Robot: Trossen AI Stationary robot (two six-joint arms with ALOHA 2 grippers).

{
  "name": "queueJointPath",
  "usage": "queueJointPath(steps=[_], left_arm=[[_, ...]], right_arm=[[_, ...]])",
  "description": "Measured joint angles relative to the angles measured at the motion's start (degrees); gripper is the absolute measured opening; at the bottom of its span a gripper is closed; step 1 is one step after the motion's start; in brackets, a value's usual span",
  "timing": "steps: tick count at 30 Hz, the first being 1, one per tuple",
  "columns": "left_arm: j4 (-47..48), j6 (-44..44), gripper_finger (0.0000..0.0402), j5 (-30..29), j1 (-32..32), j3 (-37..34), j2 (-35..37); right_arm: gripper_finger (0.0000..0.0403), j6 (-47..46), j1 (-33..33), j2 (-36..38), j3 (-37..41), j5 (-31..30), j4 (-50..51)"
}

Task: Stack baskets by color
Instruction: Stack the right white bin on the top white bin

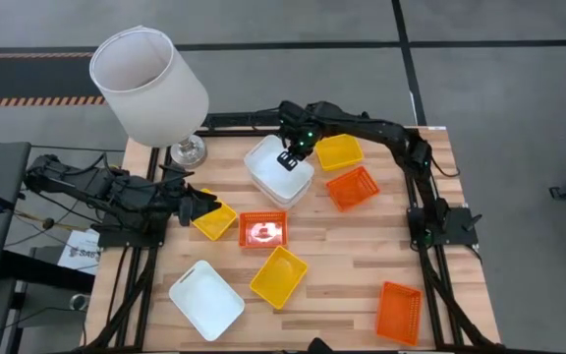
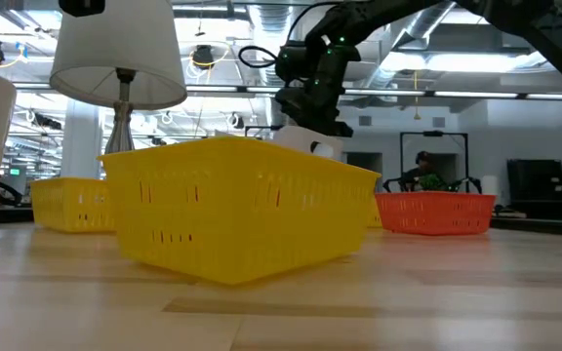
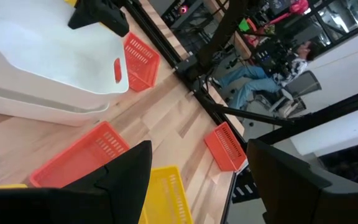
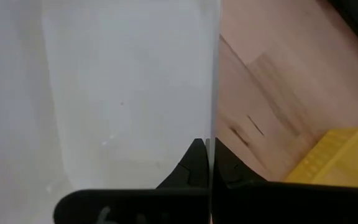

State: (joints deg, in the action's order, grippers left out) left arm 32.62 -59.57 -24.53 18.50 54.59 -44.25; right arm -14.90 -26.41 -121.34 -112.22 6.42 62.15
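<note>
The right pincer (image 1: 289,160) is clamped on the rim of the top white basket (image 1: 275,167), which sits on another white basket at the back of the desk (image 1: 362,256). The left pincer (image 1: 204,207) stands wide beside a yellow basket (image 1: 216,222).

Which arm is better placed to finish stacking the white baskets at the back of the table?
The right arm. Its pincer is shut on the rim of the upper white basket, over another white one. The left pincer sits by a yellow basket.

Right gripper (image 1: 290,159) clamped (far side); left gripper (image 1: 207,208) spread.
</note>
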Motion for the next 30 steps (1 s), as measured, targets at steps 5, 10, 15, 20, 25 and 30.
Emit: queueJointPath(steps=[5, 10, 15, 20, 25, 30], left_arm=[[0.02, 0.02, 0.0252, -0.07, 0.0, 0.0, 0.0], [0.04, 0.02, 0.0252, -0.07, 0.0, 0.0, 0.0], [0.04, 0.02, 0.0252, -0.04, 0.01, 0.0, 0.0], [0.04, 0.02, 0.0252, -0.04, 0.0, 0.0, 0.0], [0.04, 0.02, 0.0252, -0.02, 0.0, 0.0, 0.0], [0.04, 0.02, 0.0252, 0.0, 0.0, 0.0, 0.0]], right_arm=[[0.0, 0.03, 0.02, 0.0, 0.0, 0.0, 0.08], [0.0005, 0.39, 0.02, 0.0, 0.0, 0.0, 0.07], [0.0026, 0.39, 0.02, 0.0, 0.0, 0.0, 0.02], [0.0049, 0.89, 0.04, 0.0, 0.0, 0.01, 0.04], [0.0071, 1.9, 0.09, 0.0, 0.0, 0.02, 0.15], [0.0099, 2.49, -0.06, 0.04, 0.0, -0.01, 0.12]])
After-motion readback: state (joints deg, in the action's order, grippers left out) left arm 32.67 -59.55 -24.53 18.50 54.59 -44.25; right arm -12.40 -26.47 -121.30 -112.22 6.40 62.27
